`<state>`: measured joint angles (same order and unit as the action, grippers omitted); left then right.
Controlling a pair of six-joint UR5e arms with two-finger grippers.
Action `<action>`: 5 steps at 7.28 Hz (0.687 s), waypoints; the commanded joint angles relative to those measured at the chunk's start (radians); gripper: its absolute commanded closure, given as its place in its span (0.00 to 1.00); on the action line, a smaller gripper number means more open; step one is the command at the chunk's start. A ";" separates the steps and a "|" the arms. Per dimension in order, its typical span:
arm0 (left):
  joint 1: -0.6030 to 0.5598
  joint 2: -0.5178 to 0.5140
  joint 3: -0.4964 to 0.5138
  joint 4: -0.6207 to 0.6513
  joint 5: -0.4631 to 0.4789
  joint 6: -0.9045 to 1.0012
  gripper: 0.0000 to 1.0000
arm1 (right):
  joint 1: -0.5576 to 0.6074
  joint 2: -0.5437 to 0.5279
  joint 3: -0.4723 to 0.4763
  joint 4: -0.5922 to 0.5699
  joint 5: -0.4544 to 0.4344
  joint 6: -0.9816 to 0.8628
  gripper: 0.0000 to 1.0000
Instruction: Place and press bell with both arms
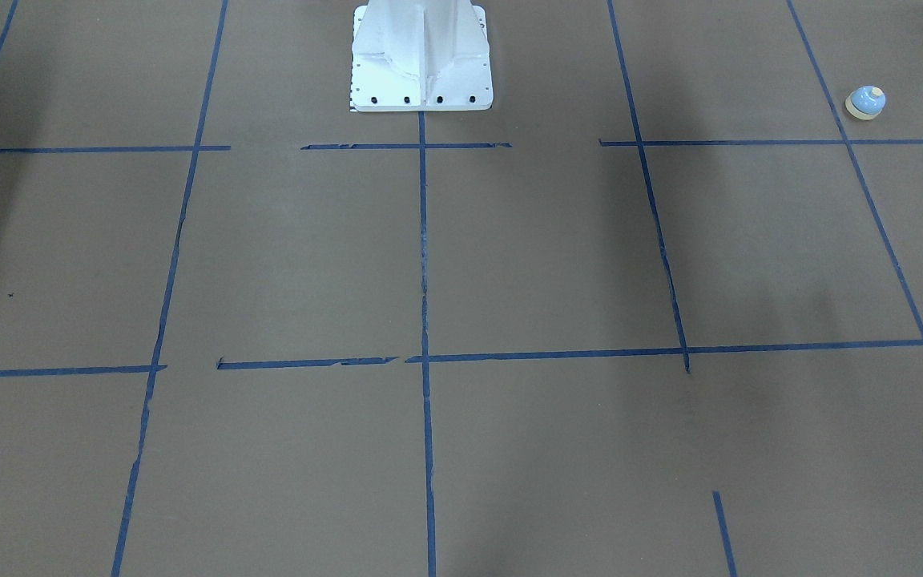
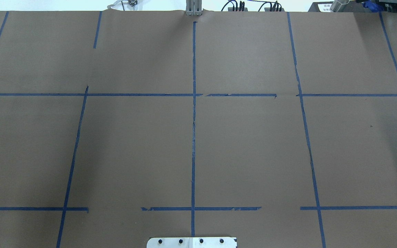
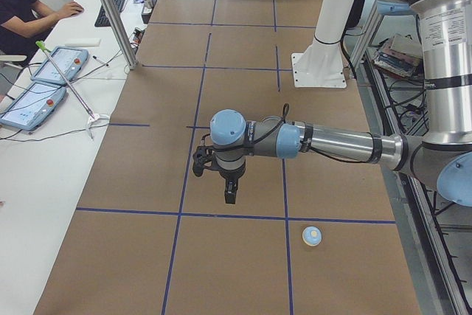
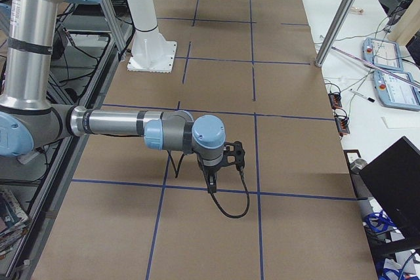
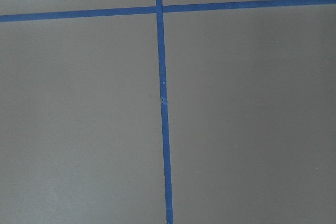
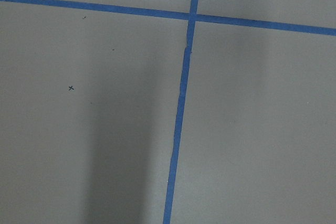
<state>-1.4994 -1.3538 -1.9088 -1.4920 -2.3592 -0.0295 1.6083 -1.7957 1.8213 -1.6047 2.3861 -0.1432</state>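
Evidently the opening reach: the bell (image 3: pixel 312 236) lies untouched on the bench (image 2: pixel 253 155), near and below the left gripper (image 3: pixel 230 186), far from the right gripper (image 4: pixel 213 178).
Whether either gripper is open, I cannot tell. Next, the left one should shift over the bell and descend. Brown paper, blue tape lines (image 2: pixel 194 137); a person (image 3: pixel 18 5) sits alongside.

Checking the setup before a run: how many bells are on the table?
1. The bell stands on the brown paper at the table's end on the robot's left, beside a blue tape line, apart from the left gripper. No second one shows in any view.
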 commanded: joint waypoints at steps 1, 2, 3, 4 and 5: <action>0.001 0.013 -0.003 -0.001 0.000 -0.001 0.00 | -0.015 -0.004 0.009 0.000 0.005 0.043 0.00; 0.001 0.015 -0.001 -0.001 -0.002 -0.001 0.00 | -0.015 -0.005 0.010 0.000 0.007 0.045 0.00; 0.001 0.013 -0.003 -0.001 -0.002 0.000 0.00 | -0.016 -0.005 0.019 0.002 0.007 0.057 0.00; 0.002 0.013 0.000 0.002 -0.003 -0.001 0.00 | -0.016 -0.005 0.021 0.003 0.005 0.059 0.00; 0.002 0.013 -0.003 0.001 -0.005 -0.001 0.00 | -0.016 -0.010 0.021 0.003 0.005 0.057 0.00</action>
<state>-1.4977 -1.3406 -1.9100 -1.4910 -2.3621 -0.0303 1.5928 -1.8020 1.8405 -1.6022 2.3920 -0.0872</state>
